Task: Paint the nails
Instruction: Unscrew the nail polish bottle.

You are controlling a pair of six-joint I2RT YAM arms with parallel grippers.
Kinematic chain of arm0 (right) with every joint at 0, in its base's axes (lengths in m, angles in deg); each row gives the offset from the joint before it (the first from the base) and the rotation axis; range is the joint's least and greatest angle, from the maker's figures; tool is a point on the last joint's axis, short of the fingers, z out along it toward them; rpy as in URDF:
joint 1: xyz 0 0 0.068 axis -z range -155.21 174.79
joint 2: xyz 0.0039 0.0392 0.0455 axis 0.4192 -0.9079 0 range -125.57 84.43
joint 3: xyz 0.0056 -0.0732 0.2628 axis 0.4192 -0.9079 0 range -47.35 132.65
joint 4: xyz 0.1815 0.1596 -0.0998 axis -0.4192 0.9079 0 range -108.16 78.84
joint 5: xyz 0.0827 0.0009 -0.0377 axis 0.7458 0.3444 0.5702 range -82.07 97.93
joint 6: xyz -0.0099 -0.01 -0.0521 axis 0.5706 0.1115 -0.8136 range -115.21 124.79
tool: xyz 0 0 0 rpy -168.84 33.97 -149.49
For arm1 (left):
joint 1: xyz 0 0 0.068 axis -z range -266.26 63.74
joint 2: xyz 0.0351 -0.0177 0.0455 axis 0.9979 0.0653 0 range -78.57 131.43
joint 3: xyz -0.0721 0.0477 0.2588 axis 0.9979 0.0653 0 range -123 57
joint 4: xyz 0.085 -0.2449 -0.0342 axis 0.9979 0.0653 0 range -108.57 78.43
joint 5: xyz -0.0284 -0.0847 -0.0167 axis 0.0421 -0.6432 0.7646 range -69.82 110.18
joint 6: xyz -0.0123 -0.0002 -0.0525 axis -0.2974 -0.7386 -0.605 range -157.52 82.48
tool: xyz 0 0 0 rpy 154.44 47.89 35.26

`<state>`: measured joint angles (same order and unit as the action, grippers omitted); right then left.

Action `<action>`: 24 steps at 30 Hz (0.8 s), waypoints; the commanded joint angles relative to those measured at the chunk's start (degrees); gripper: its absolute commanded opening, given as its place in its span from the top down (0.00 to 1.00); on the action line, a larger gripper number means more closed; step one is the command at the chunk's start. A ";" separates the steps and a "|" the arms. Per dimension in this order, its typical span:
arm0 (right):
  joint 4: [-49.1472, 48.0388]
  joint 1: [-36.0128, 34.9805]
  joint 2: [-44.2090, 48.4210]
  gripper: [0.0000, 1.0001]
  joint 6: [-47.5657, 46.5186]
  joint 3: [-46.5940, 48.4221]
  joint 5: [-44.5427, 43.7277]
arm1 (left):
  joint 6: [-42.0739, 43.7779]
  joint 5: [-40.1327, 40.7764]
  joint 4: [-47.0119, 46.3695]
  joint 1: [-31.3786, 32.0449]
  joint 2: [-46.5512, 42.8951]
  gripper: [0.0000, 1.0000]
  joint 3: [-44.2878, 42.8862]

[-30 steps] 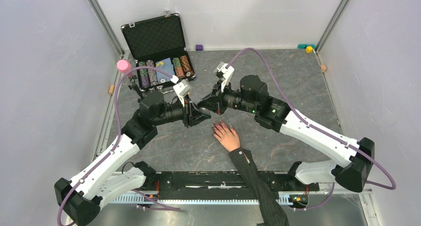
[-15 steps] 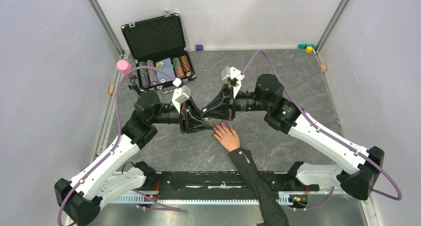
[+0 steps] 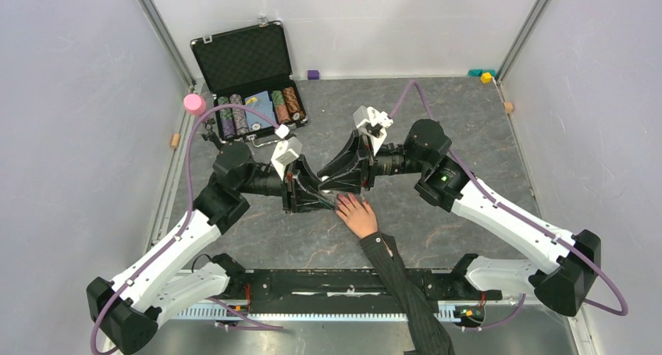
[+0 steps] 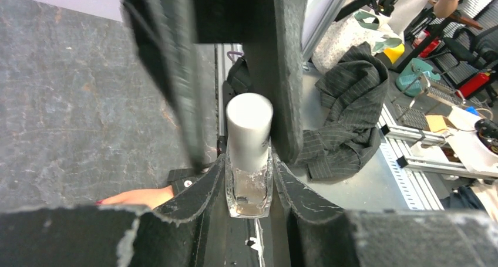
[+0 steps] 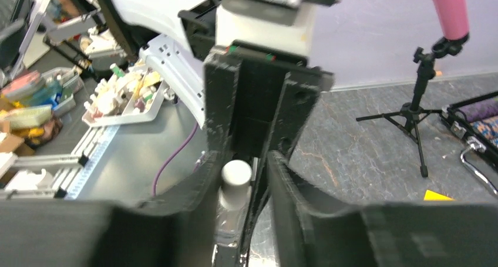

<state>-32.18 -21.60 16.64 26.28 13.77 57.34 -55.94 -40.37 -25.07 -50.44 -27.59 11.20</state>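
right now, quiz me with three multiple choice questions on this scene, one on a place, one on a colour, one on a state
1. Where on the table does the open case sit?
A near right corner
B far left corner
C dead centre

2. What colour is the cap of the small bottle?
A red
B black
C white

3. What is the left tool doing?
A shut on the bottle
B hanging open and empty
C pressing flat on the table

Answers:
1 B, the top view shows the case at the far left corner.
2 C, the left wrist view shows a plain white cap.
3 A, its fingers clamp the glass from both sides.
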 commanded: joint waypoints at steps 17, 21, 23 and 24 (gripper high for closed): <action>-1.64 2.97 6.26 0.26 -0.95 -1.98 -19.64 | 4.88 25.04 10.60 0.84 -4.77 0.98 -0.87; 4.97 2.76 5.16 0.32 -0.33 -0.02 -27.09 | 4.66 30.33 12.11 0.86 -4.99 0.98 -0.89; 8.31 2.62 4.61 0.34 -0.35 0.84 -30.50 | 4.36 33.26 13.34 0.84 -4.44 0.98 -1.19; 8.67 2.55 4.48 0.34 0.16 0.81 -31.19 | 4.34 34.43 14.29 0.84 -3.98 0.98 -1.51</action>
<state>-28.40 -18.74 21.71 25.08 12.33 34.06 -53.47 -13.71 -13.03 -49.79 -31.59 11.20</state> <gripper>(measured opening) 0.665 0.335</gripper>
